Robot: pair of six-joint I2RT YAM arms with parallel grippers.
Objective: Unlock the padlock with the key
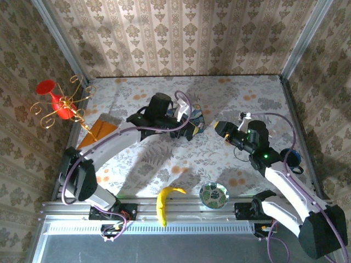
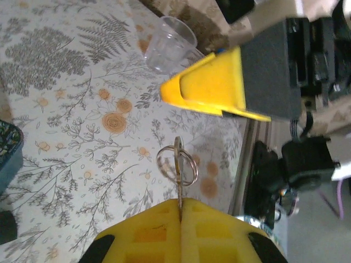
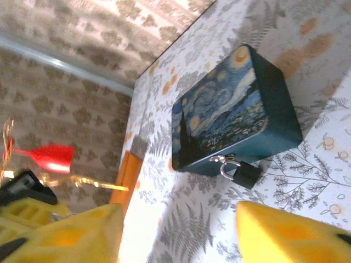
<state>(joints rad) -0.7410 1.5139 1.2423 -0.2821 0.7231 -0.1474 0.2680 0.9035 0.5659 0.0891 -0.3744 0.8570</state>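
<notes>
The padlock [image 3: 244,174] hung by its silvery shackle from the hasp of the blue starry-night box [image 3: 225,118]. Its dark body lay on the desk [image 3: 307,164] against the box's side wall. The box stood near the middle of the desk, a little toward the far edge. In the right wrist view the right jaws stood released, the two yellow fingers [image 3: 71,235] well apart with nothing between them. The padlock lay just beyond that gap, nearer the finger on the right of that view. The left jaws were clenched on the key [image 2: 178,175], which stuck out from between the pressed-together yellow pads [image 2: 219,230], its ring [image 2: 190,164] free above the flowered desk. From above, the left jaws sat at the box and the right jaws just beside it toward the right edge. A banana [image 1: 164,203] and a small bowl [image 1: 214,194] lay at the near edge.
</notes>
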